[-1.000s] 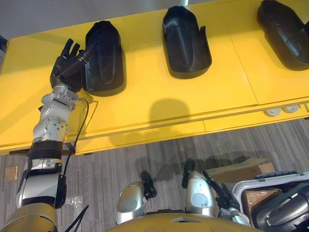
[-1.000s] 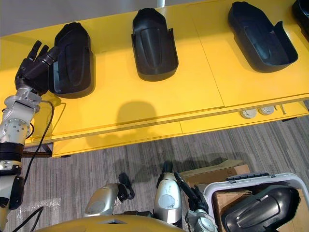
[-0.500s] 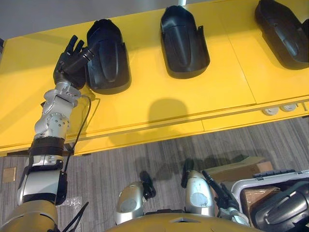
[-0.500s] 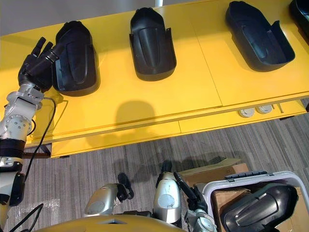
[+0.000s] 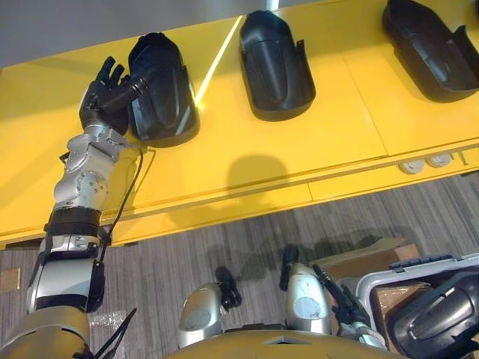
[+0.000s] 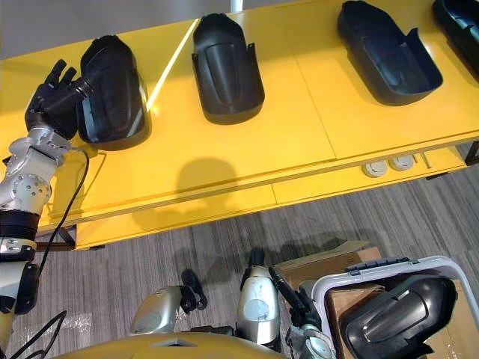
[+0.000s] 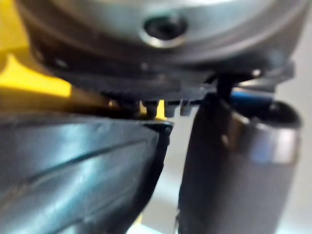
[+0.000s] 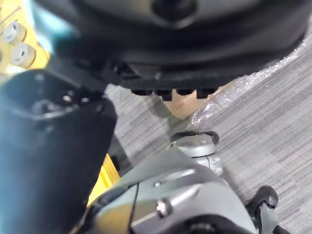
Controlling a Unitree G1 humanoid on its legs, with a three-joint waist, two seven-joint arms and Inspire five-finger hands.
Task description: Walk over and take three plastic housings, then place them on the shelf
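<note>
Your left hand (image 5: 101, 103) is open at the wall of a plastic housing (image 5: 165, 93) lying by the yellow shelf's (image 5: 247, 168) far edge, toward its left end, with the thumb inside and the fingers (image 5: 109, 73) outside. A second housing (image 5: 273, 67) and a third housing (image 5: 430, 46) are lying along that edge. Your right hand (image 8: 170, 53) is hanging above the floor, and it is open and empty.

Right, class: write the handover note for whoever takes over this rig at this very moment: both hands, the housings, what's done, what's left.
Left hand: open at the wall of the leftmost housing, which rests on the yellow shelf.
Right hand: low over the floor, open and empty.
Also on the shelf: second housing, third housing, fourth housing at the edge. A spare housing lies in the grey bin.
Done: four on the shelf.
Left, probably: draw the left hand away from the leftmost housing.
</note>
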